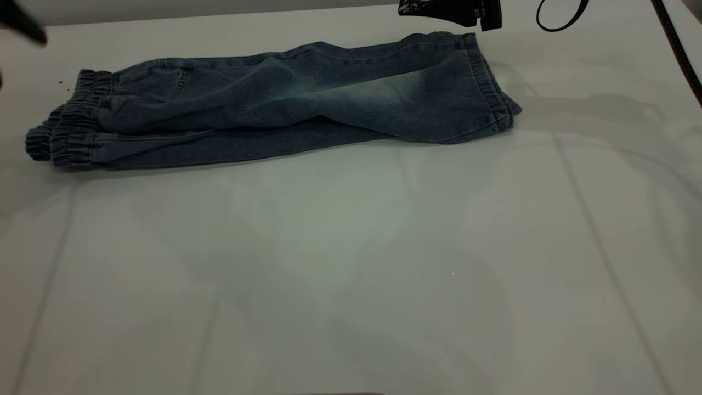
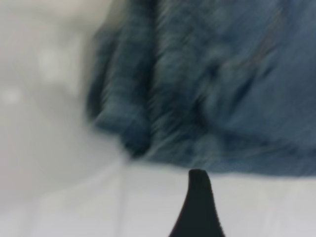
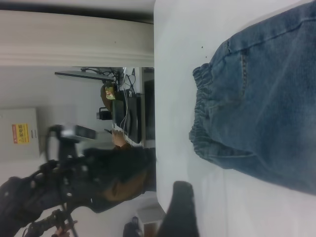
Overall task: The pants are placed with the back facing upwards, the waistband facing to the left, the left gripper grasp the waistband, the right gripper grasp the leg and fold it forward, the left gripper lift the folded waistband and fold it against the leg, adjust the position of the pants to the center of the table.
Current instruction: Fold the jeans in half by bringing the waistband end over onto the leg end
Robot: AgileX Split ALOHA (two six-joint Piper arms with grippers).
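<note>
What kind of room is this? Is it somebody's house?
Probably not a house; it looks like a robot lab or workshop. Denim pants lie on a big plain white table, and beyond its edge stand a desk with cables and equipment and a dark robot arm.

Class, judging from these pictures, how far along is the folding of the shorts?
Done: the pants already lie folded lengthwise, one leg over the other, waistband at the left. In hand: nothing; the left gripper and right gripper are both off the cloth at the far edge. Left: folding the waistband onto the leg, then centring on the table.
</note>
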